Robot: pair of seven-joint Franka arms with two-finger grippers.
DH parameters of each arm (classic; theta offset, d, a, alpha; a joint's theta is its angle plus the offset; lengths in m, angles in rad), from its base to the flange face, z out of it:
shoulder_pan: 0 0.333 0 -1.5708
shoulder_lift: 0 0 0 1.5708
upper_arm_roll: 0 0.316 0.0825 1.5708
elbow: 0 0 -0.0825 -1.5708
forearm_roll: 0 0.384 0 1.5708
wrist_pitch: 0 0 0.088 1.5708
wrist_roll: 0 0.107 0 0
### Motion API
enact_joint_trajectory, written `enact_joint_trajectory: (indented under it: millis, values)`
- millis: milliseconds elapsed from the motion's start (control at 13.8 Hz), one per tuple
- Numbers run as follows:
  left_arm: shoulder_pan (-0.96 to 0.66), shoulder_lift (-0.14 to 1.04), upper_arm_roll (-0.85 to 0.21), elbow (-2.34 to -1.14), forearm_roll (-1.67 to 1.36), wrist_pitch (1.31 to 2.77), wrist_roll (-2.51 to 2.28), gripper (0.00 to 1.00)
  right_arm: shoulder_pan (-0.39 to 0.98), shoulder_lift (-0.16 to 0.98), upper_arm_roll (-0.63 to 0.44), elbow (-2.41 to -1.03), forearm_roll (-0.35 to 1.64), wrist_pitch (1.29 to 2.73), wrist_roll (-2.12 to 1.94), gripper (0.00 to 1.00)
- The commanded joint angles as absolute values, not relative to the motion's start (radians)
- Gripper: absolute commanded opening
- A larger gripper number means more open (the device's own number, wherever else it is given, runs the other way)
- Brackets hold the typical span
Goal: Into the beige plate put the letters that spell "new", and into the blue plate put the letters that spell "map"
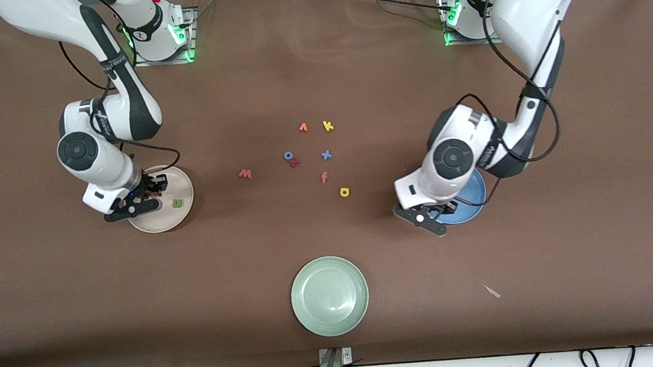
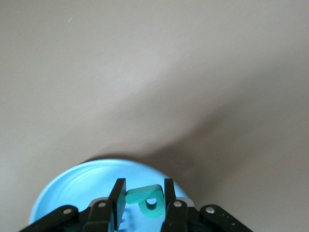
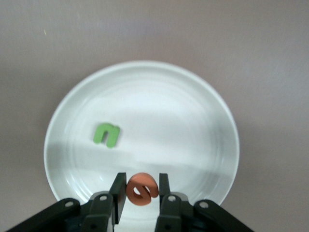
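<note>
My right gripper [image 3: 141, 179] hangs low over the beige plate [image 3: 169, 111], part open with the orange e [image 3: 142, 189] between its pads. The green n [image 3: 106, 135] lies flat in that plate [image 1: 175, 182]. Over the blue plate [image 2: 77, 183], my left gripper [image 2: 142, 186] is shut on the teal p [image 2: 147, 200], which is pinched between both pads. On the bare table the pinkish-red w [image 1: 244, 173] lies toward the beige plate, and the yellow a [image 1: 344, 192] lies toward the blue plate [image 1: 474, 197]. The left arm hides much of the blue plate in the front view.
A cluster of loose letters sits mid-table: yellow k [image 1: 328, 125], a small orange letter [image 1: 303, 127], blue o [image 1: 288, 155], dark red letter [image 1: 295, 162], blue x [image 1: 326, 155], orange f [image 1: 324, 177]. A pale green plate [image 1: 329, 295] stands nearest the front camera.
</note>
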State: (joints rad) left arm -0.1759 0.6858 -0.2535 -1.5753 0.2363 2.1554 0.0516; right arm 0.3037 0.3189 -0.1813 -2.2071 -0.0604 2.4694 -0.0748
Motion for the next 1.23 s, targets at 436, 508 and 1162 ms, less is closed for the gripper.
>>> enact_joint_trajectory:
  millis: [436, 508, 1162]
  values:
    - [-0.133, 0.663, -0.267, -1.661, 0.261, 2.151, 0.089, 1.00, 0.319, 0.276, -0.088, -2.263, -0.054, 2.517, 0.126, 0.60]
    - [-0.138, 0.655, -0.271, -1.655, 0.249, 2.149, 0.084, 1.00, 0.324, 0.281, -0.056, -2.255, -0.055, 2.519, 0.203, 0.60]
    - [-0.156, 0.641, -0.357, -1.615, 0.235, 2.149, -0.248, 1.00, 0.534, 0.386, 0.008, -2.152, -0.060, 2.551, 0.666, 0.61]
